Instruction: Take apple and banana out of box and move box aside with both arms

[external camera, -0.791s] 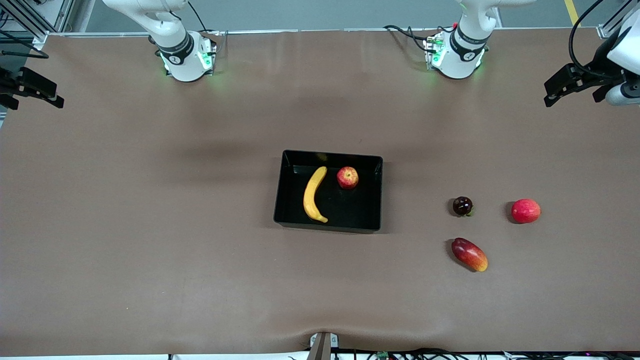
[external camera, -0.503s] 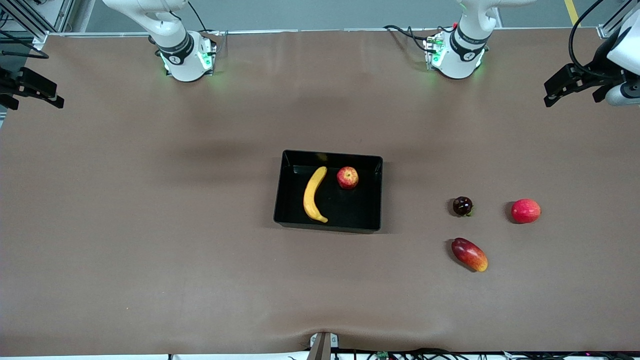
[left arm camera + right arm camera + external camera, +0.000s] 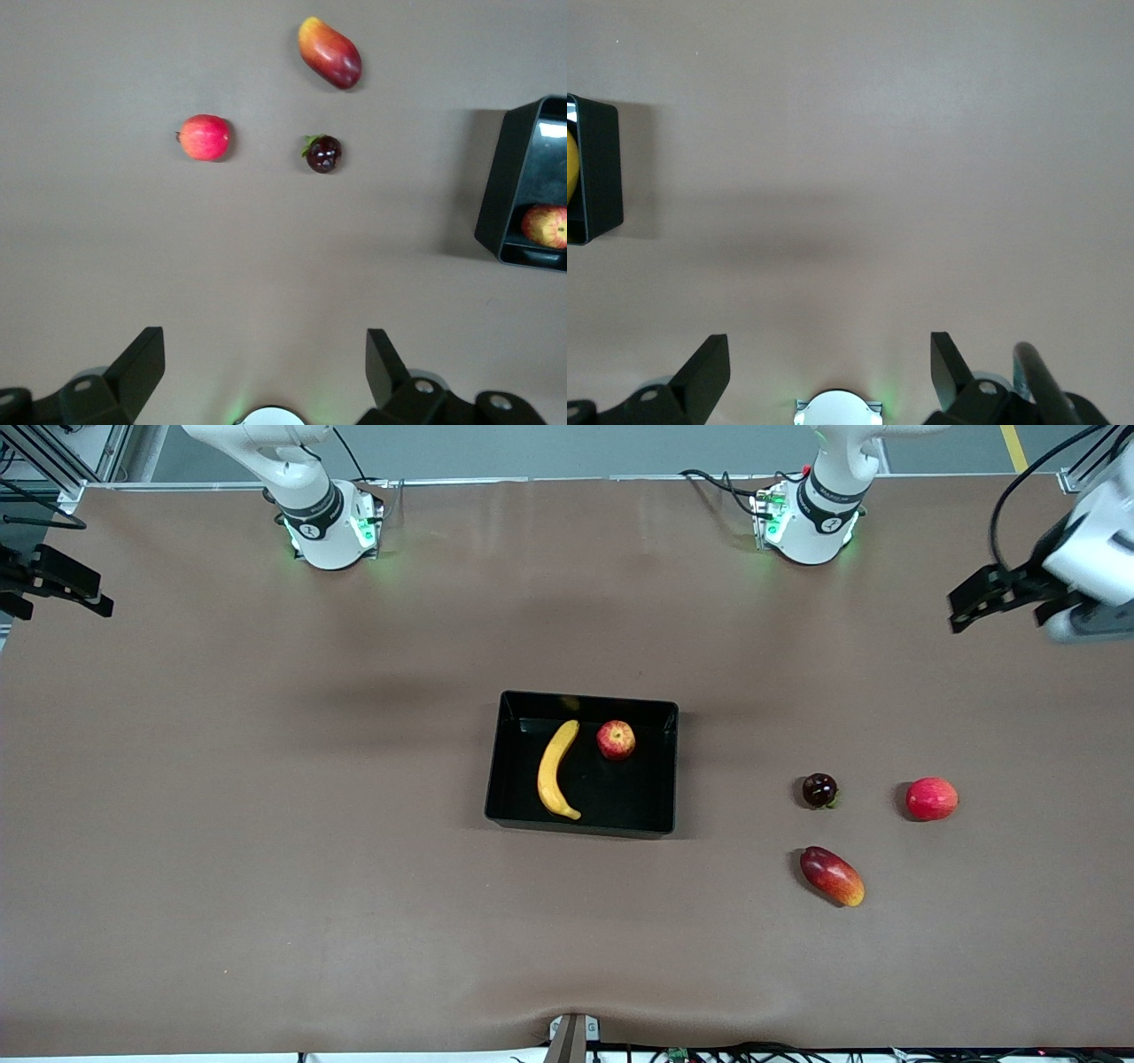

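Note:
The black tray [image 3: 638,802] sits at the table's middle. The yellow banana [image 3: 555,769] and the red-yellow apple [image 3: 616,740] lie inside it, apart from each other. My left gripper [image 3: 997,607] hangs open and empty, high over the left arm's end of the table. Its wrist view shows the open gripper [image 3: 264,354], the tray's corner [image 3: 518,177] and the apple [image 3: 547,226]. My right gripper [image 3: 62,598] hangs open and empty over the right arm's end. Its wrist view shows the open gripper [image 3: 830,359], the tray's end wall [image 3: 598,168] and a sliver of banana [image 3: 570,164].
Three fruits lie on the table toward the left arm's end: a dark purple round fruit [image 3: 819,790], a plain red round fruit [image 3: 931,798] and a red-yellow mango [image 3: 832,876]. All three show in the left wrist view: purple fruit [image 3: 323,153], red fruit [image 3: 205,137], mango [image 3: 330,53].
My left gripper has shifted a little toward the table's middle and slightly downward in the front view. The tray, the fruits and the right arm have not moved.

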Robot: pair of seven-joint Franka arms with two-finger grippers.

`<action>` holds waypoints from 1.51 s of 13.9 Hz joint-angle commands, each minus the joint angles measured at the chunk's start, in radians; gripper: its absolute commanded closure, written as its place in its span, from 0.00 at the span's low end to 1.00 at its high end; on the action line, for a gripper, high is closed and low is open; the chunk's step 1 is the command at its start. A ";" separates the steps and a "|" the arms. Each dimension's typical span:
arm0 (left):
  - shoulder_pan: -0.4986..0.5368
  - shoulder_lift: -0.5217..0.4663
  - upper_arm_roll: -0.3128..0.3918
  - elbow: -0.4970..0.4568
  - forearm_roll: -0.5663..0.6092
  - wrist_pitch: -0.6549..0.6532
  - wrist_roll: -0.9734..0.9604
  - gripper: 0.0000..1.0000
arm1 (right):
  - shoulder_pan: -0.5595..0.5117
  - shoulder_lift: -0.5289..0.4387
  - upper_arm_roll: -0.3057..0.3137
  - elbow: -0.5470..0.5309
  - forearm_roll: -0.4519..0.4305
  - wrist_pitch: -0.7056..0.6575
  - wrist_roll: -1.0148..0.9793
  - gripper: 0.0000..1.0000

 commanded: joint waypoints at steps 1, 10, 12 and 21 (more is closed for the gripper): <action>-0.015 0.073 -0.081 0.029 0.006 0.030 -0.070 0.00 | -0.015 0.007 0.007 0.016 0.009 -0.002 -0.002 0.00; -0.189 0.404 -0.305 -0.010 0.061 0.447 -0.693 0.00 | -0.015 0.007 0.006 0.016 0.009 -0.002 -0.002 0.00; -0.239 0.472 -0.310 -0.007 0.165 0.463 -0.716 0.00 | -0.013 0.007 0.007 0.016 0.009 -0.002 -0.002 0.00; -0.355 0.699 -0.305 -0.003 0.199 0.702 -0.721 0.00 | -0.013 0.007 0.007 0.016 0.009 -0.002 -0.002 0.00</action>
